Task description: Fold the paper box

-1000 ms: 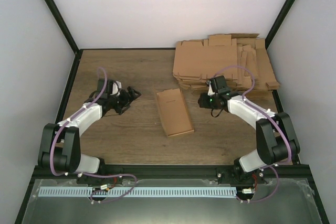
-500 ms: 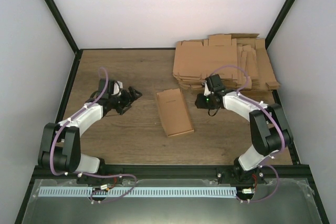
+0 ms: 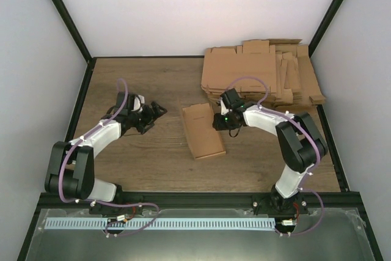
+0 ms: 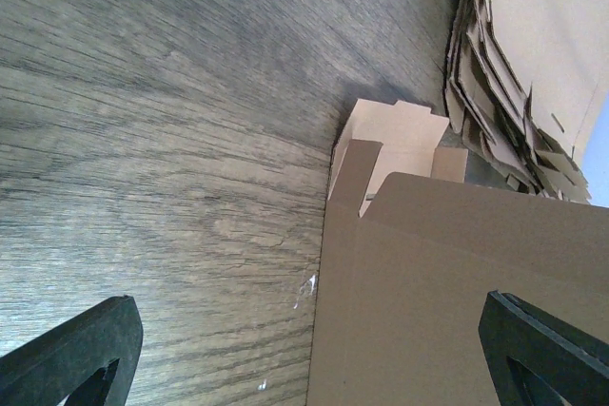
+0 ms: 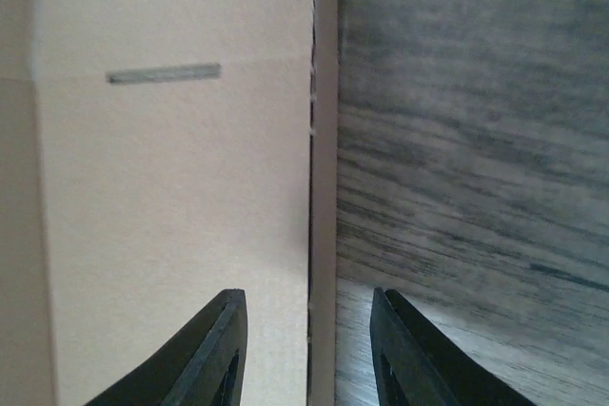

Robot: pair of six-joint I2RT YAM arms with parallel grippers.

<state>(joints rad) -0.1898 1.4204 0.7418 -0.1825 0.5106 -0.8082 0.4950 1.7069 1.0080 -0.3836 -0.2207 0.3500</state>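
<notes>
Our right gripper [image 5: 306, 303] stands open. Its two black fingers [image 5: 217, 349] straddle the right long edge of the paper box [image 3: 203, 130], one over the cardboard and the other over the bare wood of the table [image 3: 140, 157]. We cannot tell whether either tip touches anything. Our left gripper [image 3: 157, 110] is spread wide and holds nothing. It points at the box from the left side and is clear of it.

The box lies near the middle of the table, between the two grippers. Its far end is close to the pile of cardboard blanks [image 3: 263, 68].

We judge that the fold has already begun and that the right arm is lining up to take the side edge. The next move calls for slipping one finger under that edge, closing on it and turning the panel up along its crease. The left gripper should press the sheet down so it does not slide.

The right wrist view shows a narrow slit [image 5: 162, 73], a faint crease across the panel and a thin strip running along the edge. The left wrist view shows the small flaps [image 4: 390, 140] at the box's far end and the layered edges of the pile. The top view alone shows both arms at once and the box lying slightly askew.
</notes>
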